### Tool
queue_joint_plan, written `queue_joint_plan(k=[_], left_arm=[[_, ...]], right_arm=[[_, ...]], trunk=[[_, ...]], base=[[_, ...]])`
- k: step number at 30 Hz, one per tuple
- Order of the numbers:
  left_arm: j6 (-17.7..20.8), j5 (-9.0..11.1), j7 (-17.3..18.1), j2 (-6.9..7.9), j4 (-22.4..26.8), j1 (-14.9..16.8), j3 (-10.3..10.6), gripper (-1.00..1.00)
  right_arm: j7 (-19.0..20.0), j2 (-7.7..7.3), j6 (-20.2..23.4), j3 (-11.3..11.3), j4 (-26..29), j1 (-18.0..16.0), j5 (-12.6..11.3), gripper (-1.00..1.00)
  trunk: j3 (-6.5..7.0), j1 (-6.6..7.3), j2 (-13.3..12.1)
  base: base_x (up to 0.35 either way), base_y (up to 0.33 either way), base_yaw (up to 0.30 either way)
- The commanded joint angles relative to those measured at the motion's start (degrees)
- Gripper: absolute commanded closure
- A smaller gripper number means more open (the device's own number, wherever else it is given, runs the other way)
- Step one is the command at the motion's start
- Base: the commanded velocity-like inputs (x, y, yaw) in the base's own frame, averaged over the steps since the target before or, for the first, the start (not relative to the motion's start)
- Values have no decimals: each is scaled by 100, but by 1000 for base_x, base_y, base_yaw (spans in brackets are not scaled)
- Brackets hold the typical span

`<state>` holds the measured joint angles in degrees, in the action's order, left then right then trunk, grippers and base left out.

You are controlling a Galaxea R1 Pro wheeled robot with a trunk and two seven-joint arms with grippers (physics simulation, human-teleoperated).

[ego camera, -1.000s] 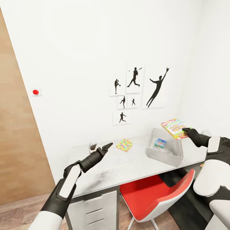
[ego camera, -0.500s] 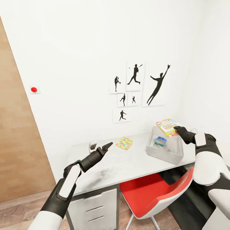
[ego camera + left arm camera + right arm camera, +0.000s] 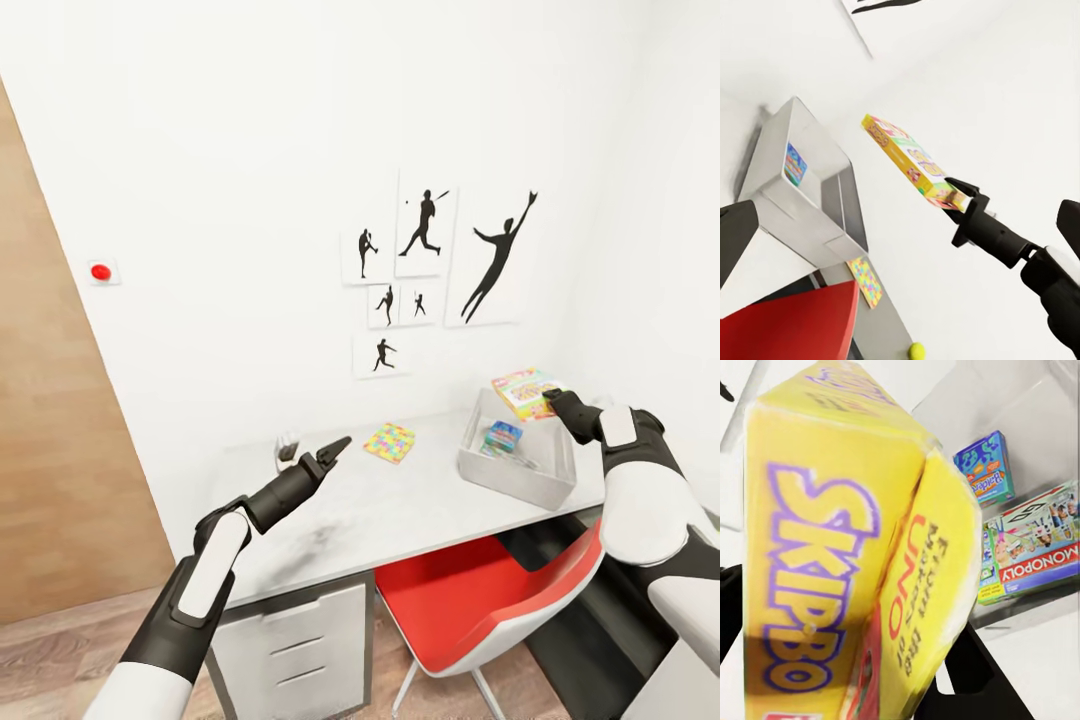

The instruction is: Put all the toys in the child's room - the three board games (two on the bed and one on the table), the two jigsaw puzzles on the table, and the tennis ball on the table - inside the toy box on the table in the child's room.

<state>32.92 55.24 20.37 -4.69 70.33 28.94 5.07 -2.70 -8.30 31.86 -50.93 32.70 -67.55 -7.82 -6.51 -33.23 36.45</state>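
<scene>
My right gripper [image 3: 553, 399] is shut on one edge of the yellow Skip-Bo board game [image 3: 522, 390], holding it tilted in the air over the far right rim of the light grey toy box [image 3: 512, 476] on the table [image 3: 400, 505]. Inside the toy box lie a small blue game [image 3: 982, 469] and the Monopoly game [image 3: 1035, 551]. One jigsaw puzzle [image 3: 389, 441] lies flat on the table left of the box. A second puzzle [image 3: 866, 281] and the tennis ball [image 3: 916, 350] lie on the dark tabletop. My left gripper [image 3: 326, 455] hovers open above the table's left part.
A red and white chair [image 3: 480, 600] is pushed under the table below the toy box. White drawers [image 3: 300, 640] stand under the table's left end. A small holder [image 3: 288, 452] sits at the table's back left. Walls close the corner behind and to the right.
My right gripper has carried the Skip-Bo game a little left and back, so it now hangs over the toy box's far right rim. The left arm has stayed put.
</scene>
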Motion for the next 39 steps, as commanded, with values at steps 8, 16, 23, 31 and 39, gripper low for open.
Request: queue_joint_plan(k=[8,16,23,31,39], left_arm=[[119,44,-6,-8,48,13,33,-100],[131,50,-6,-9,57,14,44,-100],[134,54,-2,-8,60,15,46,-100],[135,61,2,-6,60,15,40,-100],[139,60,2,-16,61,24,44,-100]], right_arm=[[-55,-25,-100,-42,-14,6,-76,100],[-61,-94,-412,-44,-19,11,-80,100],[-63,-120,-522,-41,-29,13,-79,100],[-63,-135,-562,-41,-34,20,-83,100],[-62,-207,-573,-45,-35,47,-134,100]], trunk=[[-85,-2,10],[-159,-2,10],[-224,-2,10],[-299,-2,10],[-373,-2,10]], base=[[33,78,0],[36,64,0],[9,16,0],[3,6,0],[23,120,0]])
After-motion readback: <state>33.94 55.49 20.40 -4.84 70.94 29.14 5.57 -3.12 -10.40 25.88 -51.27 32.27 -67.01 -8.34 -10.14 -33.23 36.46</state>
